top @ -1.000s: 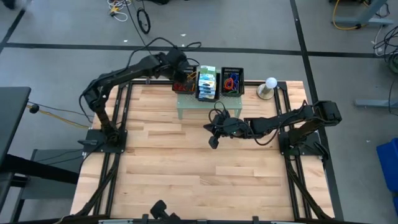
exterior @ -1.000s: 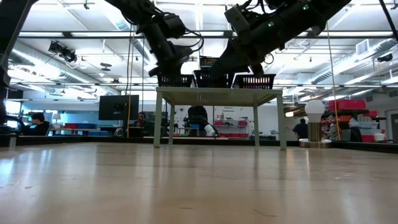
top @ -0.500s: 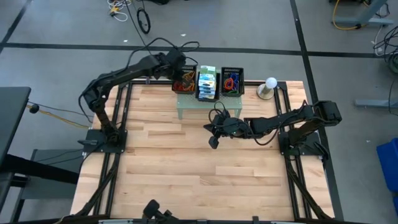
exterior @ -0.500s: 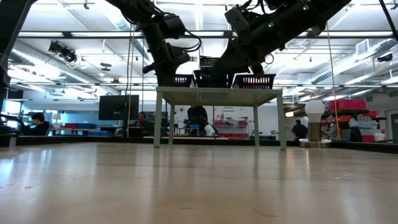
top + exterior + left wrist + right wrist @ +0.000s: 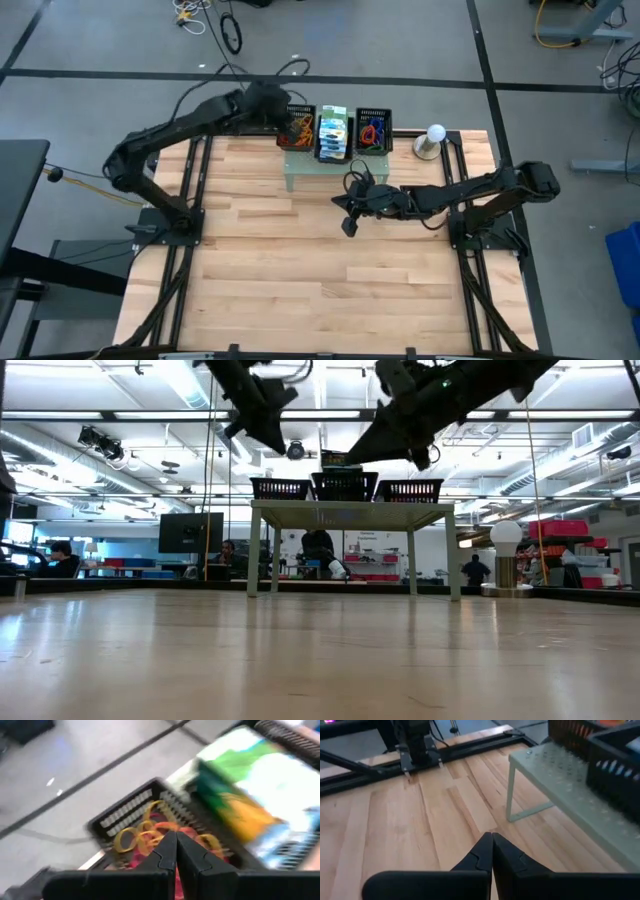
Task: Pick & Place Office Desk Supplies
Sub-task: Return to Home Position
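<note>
Though closed, left gripper (image 5: 175, 838) up beside binned rubber bands (image 5: 143, 835)

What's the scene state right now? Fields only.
left gripper: shut, empty, raised near left bin
right gripper: shut, empty, over table in front of stand
left bin: yellow, orange, red rubber bands
middle bin: printed boxes
right bin: red and blue bands
stand: pale green, holds all three bins
</note>
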Robot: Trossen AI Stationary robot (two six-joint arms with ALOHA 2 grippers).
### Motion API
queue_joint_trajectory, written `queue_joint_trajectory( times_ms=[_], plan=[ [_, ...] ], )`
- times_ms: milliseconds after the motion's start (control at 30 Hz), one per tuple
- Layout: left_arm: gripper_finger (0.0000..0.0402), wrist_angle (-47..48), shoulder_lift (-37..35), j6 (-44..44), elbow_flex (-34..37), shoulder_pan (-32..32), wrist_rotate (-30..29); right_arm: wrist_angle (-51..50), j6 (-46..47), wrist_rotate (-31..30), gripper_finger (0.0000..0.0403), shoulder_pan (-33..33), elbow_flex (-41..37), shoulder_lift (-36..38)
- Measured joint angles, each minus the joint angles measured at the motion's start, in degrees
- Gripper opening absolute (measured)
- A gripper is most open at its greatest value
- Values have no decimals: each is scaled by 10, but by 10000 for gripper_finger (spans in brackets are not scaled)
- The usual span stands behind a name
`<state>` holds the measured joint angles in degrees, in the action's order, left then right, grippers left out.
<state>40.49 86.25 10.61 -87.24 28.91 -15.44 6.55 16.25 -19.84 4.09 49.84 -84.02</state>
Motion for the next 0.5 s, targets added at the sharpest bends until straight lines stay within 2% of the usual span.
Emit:
queue_joint_trajectory(
  times_ms=[100,200,333,500],
  plan=[
    [9,-64,-40,-9,63,-35,0,-23,-8,2,7,-3,0,23],
    [8,-168,-88,-14,164,-73,12,-18,-24,21,7,-7,-16,48],
    [7,-328,-155,-10,317,-126,36,19,-14,69,6,-12,-77,91],
    [7,-482,-232,-11,488,-169,77,11,21,112,4,-12,-158,187]
  ],
)
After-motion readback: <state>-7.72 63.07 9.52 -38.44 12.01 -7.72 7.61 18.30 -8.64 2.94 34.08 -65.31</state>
